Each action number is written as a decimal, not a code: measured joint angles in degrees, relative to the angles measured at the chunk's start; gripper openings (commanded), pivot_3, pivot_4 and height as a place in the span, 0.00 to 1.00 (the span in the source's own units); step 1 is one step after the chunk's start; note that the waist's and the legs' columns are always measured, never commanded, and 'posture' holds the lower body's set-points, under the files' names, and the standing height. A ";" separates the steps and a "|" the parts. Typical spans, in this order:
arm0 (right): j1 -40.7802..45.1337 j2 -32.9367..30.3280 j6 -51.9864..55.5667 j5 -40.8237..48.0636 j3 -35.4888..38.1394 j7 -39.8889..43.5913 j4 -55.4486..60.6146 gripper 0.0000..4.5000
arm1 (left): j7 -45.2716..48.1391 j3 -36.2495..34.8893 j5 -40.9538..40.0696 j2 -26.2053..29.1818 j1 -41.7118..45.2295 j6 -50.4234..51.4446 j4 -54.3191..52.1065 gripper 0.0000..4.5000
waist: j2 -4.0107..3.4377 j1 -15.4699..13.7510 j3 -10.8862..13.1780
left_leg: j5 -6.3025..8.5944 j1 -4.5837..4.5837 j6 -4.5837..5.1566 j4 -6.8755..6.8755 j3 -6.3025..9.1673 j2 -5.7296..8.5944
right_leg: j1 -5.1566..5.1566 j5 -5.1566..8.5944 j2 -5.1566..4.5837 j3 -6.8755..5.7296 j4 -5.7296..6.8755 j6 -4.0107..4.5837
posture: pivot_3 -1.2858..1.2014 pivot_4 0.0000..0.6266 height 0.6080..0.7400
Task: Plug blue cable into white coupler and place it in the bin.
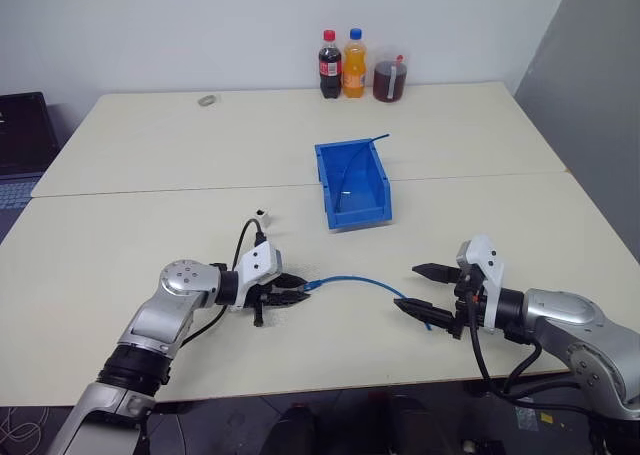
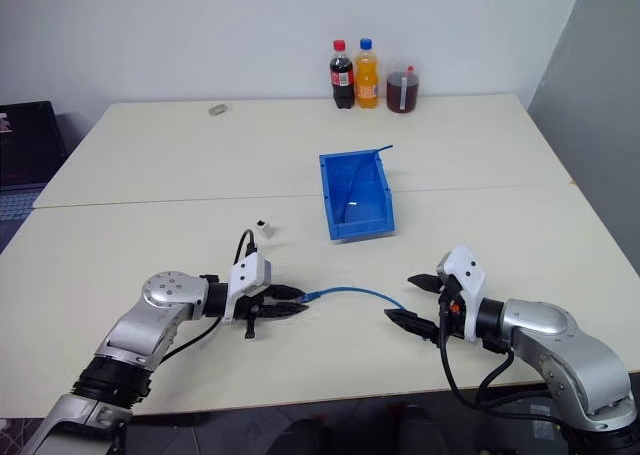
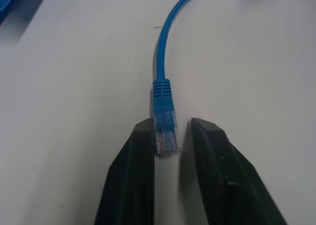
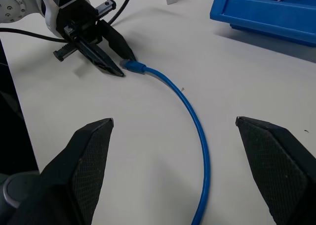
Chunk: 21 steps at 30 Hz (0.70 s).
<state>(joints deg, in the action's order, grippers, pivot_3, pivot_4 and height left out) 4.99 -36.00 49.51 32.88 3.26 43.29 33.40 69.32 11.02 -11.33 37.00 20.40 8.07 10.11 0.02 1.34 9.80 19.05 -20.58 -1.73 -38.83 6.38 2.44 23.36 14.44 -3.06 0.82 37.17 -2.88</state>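
Not yet pinched, between my left gripper [image 3: 170, 136] fingers sits the clear plug of the blue cable [image 1: 360, 282], light, limp, slippery-looking; grip the plug body. At three o'clock my right gripper [image 1: 422, 287] gapes empty. White coupler [image 1: 265, 216] waits at twelve o'clock, bin [image 1: 352, 183] beyond.

Head pair looks down over the table; each wrist camera looks along its own fingers.

Both eye views face forward and down from above the near edge, sharing the whole table [image 1: 150, 175] up to the far wall. The left wrist view sits very close over the blue cable [image 3: 163, 94]; the right wrist view, farther back, faces left across it, sharing that cable's plug end.
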 measured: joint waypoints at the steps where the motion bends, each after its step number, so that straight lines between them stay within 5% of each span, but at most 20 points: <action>1: 0.00 -0.05 -0.01 0.00 -0.05 -0.01 0.00 0.94 | -0.05 -0.04 -0.05 -0.11 -0.09 0.29 -0.12 0.06 | 0.00 0.00 0.00 | 0.00 0.00 0.00 0.00 0.00 0.00 | 0.00 0.00 0.00 0.00 0.00 0.00 | 0.52 0.24 1.00; 7: 0.06 -0.59 -0.22 -0.01 -0.32 0.26 -0.09 0.94 | -0.04 -1.33 -1.92 1.28 -3.34 4.14 -4.32 0.05 | 0.00 0.17 0.00 | 0.00 0.00 0.00 0.00 0.00 -0.03 | 0.01 0.00 -0.01 0.01 0.00 0.00 | 0.52 0.24 1.00; 11: 0.62 -0.59 -0.20 0.03 -1.19 0.37 -1.09 0.94 | -3.06 -3.31 -5.72 1.31 -4.52 15.29 -8.90 0.05 | 0.01 0.25 0.01 | 0.07 0.00 0.16 -0.02 0.02 -0.04 | 0.01 0.00 0.00 0.00 0.06 0.00 | 0.52 0.24 1.00; 17: 5.49 3.14 5.58 9.71 3.44 -2.72 -1.14 0.94 | -18.66 -14.39 -23.53 -9.83 4.05 44.56 -18.44 0.05 | 0.19 -0.13 0.03 | -0.07 -0.05 0.20 -0.14 0.09 0.00 | -0.04 -0.11 0.02 -0.09 0.14 -0.09 | 0.52 0.24 1.00; 21: 7.14 7.23 14.09 22.65 7.52 -8.32 -2.13 0.94 | -26.35 -19.43 -33.99 -16.33 5.25 55.14 -23.03 0.05 | 0.18 0.34 0.03 | -0.13 -0.03 0.07 -0.13 0.01 -0.02 | 0.01 -0.13 -0.06 0.04 0.13 -0.05 | 0.52 0.24 1.00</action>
<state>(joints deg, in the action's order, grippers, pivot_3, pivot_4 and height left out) 12.13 -28.77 63.60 55.53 10.78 34.97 31.27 42.97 -8.41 -45.31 20.67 25.65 63.21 -12.91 0.20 1.68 9.83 18.92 -20.61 -1.66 -38.96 6.39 2.42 23.36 14.31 -3.12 0.86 37.30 -2.93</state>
